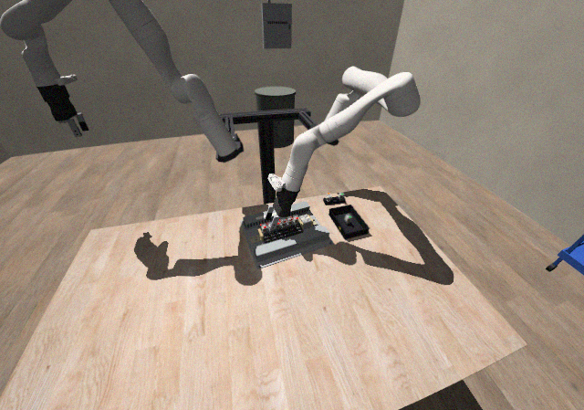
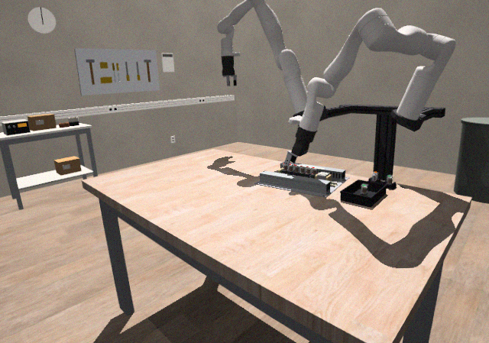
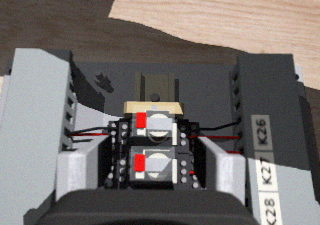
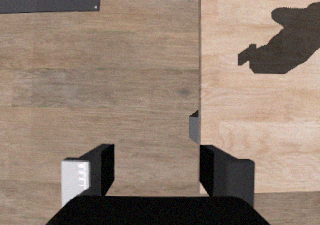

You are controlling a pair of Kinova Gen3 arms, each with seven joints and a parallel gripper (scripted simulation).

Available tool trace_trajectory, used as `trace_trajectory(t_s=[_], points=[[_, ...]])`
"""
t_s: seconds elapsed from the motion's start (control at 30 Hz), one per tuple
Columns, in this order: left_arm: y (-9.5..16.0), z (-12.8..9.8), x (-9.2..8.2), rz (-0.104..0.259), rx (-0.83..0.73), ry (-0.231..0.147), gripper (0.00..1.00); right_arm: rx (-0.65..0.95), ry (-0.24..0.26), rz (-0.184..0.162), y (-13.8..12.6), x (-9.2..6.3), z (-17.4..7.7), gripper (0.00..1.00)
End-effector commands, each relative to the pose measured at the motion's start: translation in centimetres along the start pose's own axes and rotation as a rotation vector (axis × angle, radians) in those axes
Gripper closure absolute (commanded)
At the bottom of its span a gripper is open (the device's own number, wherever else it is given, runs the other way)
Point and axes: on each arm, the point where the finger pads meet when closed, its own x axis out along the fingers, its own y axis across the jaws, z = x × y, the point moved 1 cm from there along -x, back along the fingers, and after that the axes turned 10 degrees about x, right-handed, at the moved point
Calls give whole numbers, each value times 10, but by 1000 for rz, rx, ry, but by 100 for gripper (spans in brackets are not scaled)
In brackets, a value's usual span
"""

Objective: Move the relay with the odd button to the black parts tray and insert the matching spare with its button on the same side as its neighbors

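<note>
Left gripper [image 1: 272, 219] [image 2: 289, 159] [image 3: 150, 157] is released: fingers wide, one on each side of the relay row, nothing clamped. I have it low over the end of the row, tilted in from the stand side. The nearer relay [image 3: 159, 166] shows between the fingers, with a gap either side; that spread should let me back off without dragging it up. The end relay [image 3: 159, 125] sits just beyond. Both have red buttons on the same side and look straight, but I can't confirm equal height from this angle.

Around them, the panel [image 1: 283, 247] [image 2: 294, 180] [image 3: 40, 110] looks flat on the table [image 1: 188, 325] [image 2: 237, 213] [image 3: 225, 15] [image 4: 260, 110]. It's loose, so a sideways bump could shift it.

Farther out, a green-button relay [image 1: 349, 218] [image 2: 364, 189] is in the black tray [image 1: 358, 235] [image 2: 355, 200]; I take it for the odd one, parked there as asked. Behind the tray, the rack [image 1: 334, 201] [image 2: 392, 186] has an orange spare [image 2: 374, 176] and a green spare [image 2: 390, 179], neither matching red. Matching spare is probably in the row already; can't tell which one.

Right gripper [image 1: 78, 124] [image 2: 231, 82] [image 4: 157, 169] hangs well apart, open, likely parked to keep clear. Next I'd check seating, then lift straight off.
</note>
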Motion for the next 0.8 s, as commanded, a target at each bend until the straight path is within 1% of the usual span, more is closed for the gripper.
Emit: trace_trajectory(t_s=[0.0, 0.57, 0.77], points=[[-1, -1, -1, -1, 1, 1, 0, 0, -1, 1, 0, 0, 0, 0], [-1, -3, -7, -1, 1, 1, 0, 0, -1, 1, 0, 0, 0, 0], [-2, -9, -23, -1, 1, 1, 0, 0, -1, 1, 0, 0, 0, 0]])
